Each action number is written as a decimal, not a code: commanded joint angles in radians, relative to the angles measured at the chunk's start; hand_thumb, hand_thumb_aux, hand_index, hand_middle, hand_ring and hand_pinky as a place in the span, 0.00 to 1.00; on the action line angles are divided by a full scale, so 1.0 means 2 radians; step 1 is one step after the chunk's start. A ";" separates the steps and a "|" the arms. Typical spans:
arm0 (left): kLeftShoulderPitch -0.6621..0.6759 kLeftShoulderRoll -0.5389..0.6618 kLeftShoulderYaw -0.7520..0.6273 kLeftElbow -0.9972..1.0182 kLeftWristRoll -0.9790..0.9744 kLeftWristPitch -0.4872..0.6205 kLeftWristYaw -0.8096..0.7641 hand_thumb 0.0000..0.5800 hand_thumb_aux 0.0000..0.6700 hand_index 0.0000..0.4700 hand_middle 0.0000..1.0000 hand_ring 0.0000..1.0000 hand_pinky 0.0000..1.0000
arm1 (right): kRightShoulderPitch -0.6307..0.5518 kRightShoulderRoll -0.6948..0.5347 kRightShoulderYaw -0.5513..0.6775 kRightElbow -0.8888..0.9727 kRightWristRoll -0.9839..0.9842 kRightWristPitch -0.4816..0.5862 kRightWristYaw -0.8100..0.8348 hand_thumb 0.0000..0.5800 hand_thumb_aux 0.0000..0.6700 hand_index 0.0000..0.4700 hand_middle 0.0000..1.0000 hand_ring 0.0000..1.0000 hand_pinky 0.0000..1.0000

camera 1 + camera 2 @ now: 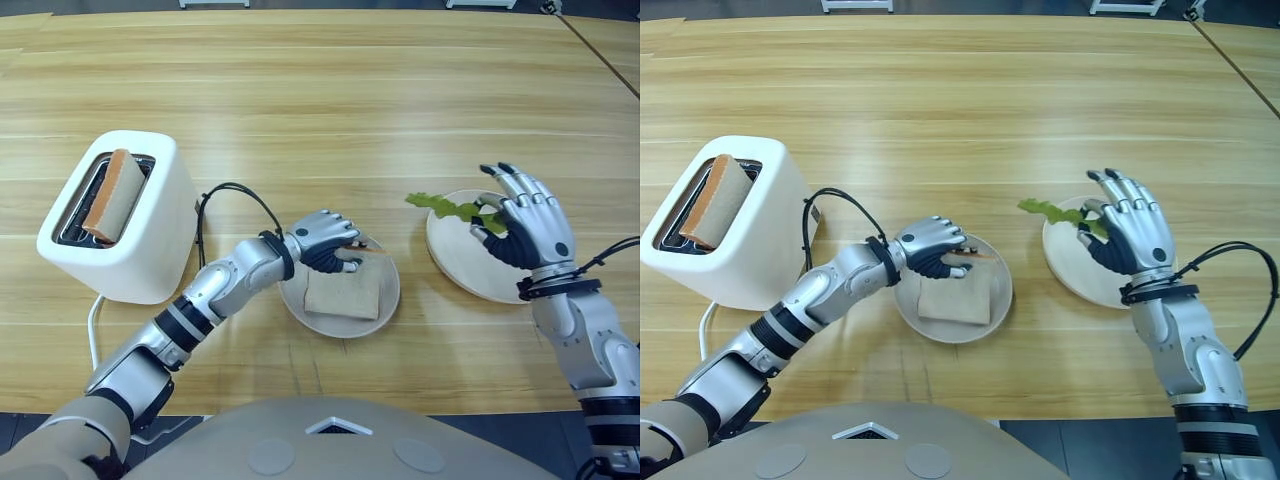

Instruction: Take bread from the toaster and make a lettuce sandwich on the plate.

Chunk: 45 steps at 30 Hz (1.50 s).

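A white toaster stands at the left with one bread slice upright in its slot. On the middle plate lies a second bread slice. My left hand is over that plate's far rim, fingers curled on the slice's far edge. To the right, a second plate sits under a lettuce leaf. My right hand pinches the leaf's right end just above this plate, and the leaf sticks out to the left past the rim.
My left wrist's black cable loops between the toaster and the middle plate. A white cord runs off the front edge. Bare wooden tabletop stretches behind everything.
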 commanded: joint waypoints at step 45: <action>0.326 0.195 0.538 -0.347 0.106 0.232 -0.181 0.00 0.00 0.00 0.00 0.00 0.00 | 0.021 0.021 0.145 -0.058 -0.058 -0.097 0.121 0.28 0.15 0.15 0.00 0.00 0.00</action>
